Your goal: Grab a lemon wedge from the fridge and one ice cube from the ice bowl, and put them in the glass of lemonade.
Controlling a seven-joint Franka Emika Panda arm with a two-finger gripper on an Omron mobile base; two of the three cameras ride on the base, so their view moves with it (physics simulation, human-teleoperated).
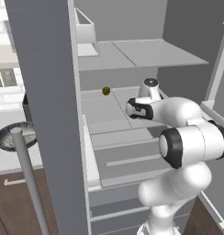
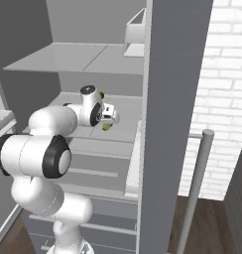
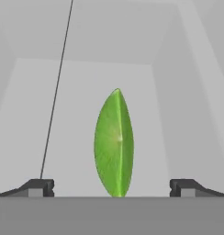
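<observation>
Gripper status: jaws spread wide, nothing held, fingertips standing at 9 and 3 o'clock of the lemon wedge in the hand view. Fridge: door swung open, arm reaching in over the middle shelf. Lemon wedge: resting on that shelf, centred between the fingertips, just ahead of them. Recommended procedure: advance straight toward 12 o'clock, keep the wedge centred, close gently; the small piece is likely to slip.

The claw is reaching inside the fridge with its fingers spread wide, and the lemon wedge is standing just ahead of them. The upper shelf is limiting room above; the open door is blocking one side.
</observation>
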